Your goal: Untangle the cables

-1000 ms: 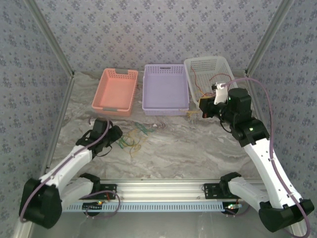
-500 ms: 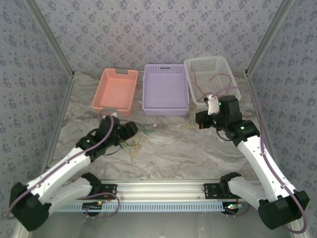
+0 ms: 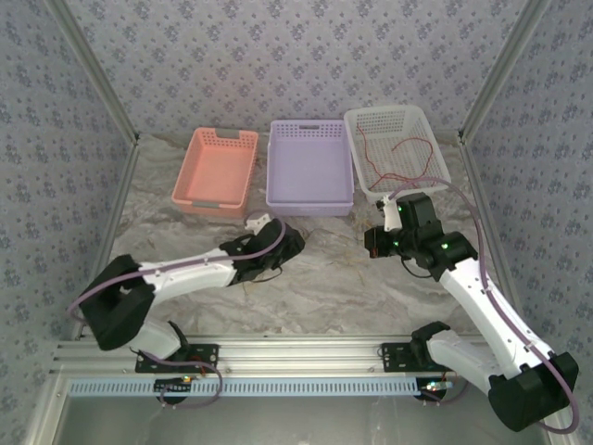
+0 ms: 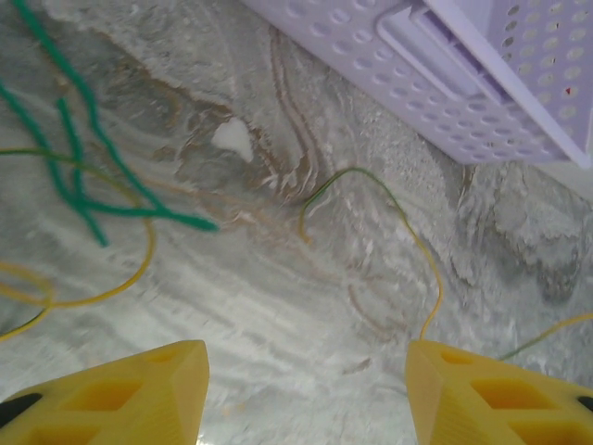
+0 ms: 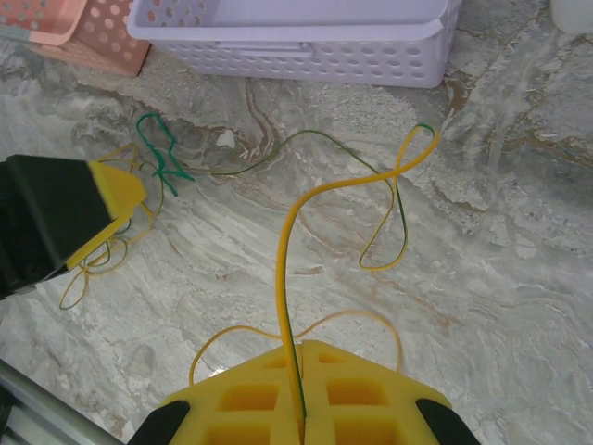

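Marble tabletop (image 3: 334,273): right gripper (image 5: 299,360) pinching yellow cable (image 5: 283,260); lift slowly. Left gripper (image 4: 306,380) spread, should pin green cable (image 4: 83,176).

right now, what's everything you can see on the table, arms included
pink basket: one, pink, far side, left of the row
purple basket: one, purple, middle of the row
white basket: one, white, right of the row
red cable: one, red, inside the white basket
green cable: one, green, on the table near the purple basket
yellow cable: one, yellow with a green stripe, rising from the right gripper
yellow loops: count unclear, yellow, beside the green cable
table: one, grey marble
left gripper: one, yellow fingers, open above the table
right gripper: one, yellow fingers, shut on the yellow cable
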Tool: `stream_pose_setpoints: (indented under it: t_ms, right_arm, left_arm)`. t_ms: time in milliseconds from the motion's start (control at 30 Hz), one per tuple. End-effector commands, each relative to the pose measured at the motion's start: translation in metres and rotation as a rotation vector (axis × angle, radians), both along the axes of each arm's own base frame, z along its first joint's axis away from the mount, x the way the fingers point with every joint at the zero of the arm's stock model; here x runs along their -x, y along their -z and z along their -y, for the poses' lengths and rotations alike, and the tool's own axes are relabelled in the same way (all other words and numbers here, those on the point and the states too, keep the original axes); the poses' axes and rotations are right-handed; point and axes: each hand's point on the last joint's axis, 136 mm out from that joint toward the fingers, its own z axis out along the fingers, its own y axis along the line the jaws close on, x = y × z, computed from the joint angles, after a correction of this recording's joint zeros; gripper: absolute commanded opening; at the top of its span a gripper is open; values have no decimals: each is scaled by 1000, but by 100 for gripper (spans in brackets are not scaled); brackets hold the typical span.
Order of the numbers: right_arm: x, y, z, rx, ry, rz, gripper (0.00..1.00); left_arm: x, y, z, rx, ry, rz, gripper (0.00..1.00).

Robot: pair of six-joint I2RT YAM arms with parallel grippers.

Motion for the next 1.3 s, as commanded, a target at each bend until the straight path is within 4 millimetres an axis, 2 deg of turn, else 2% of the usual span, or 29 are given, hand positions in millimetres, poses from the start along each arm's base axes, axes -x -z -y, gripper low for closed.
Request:
stream_pose_setpoints:
  t_ms: [0,133,300,533,733,800,867,900,1000,1133,1267]
  right_arm:
    - [2,0,5,14,31,-10,0]
    - [2,0,5,16,28,-7,0]
    - [0,-1,5,16,27,-2,0]
    - [0,-1,5,14,25,0,0]
    - [-1,0,4,9,23,-3,0]
    - [-1,1,4,9,22,-5,0]
    - [-1,1,4,7,23,-6,0]
    - [0,1,4,8,21,-7,0]
    - [1,0,4,3,18,-5,0]
    - [2,-4,1,-9,4,1,0]
    - [5,-13,-6,-39,-31,25,0]
  left_arm:
    - [-20,-12,17,17,-57,26,58]
    - [-25,8,25,-13,-55,-5,57]
    - [-35,26,37,-29,-42,-25,52]
    - [-44,51,36,-60,-56,-51,42]
    - [-59,53,32,-66,-65,-27,24]
    - [-65,52,35,-62,-51,-16,14]
    - [-71,50,38,-42,-34,-11,0]
    - [-72,48,37,-32,-34,-11,0]
    - [-76,14,35,5,-27,55,0]
    - [-83,-74,32,54,10,182,0]
    - [-97,-153,14,89,35,265,0]
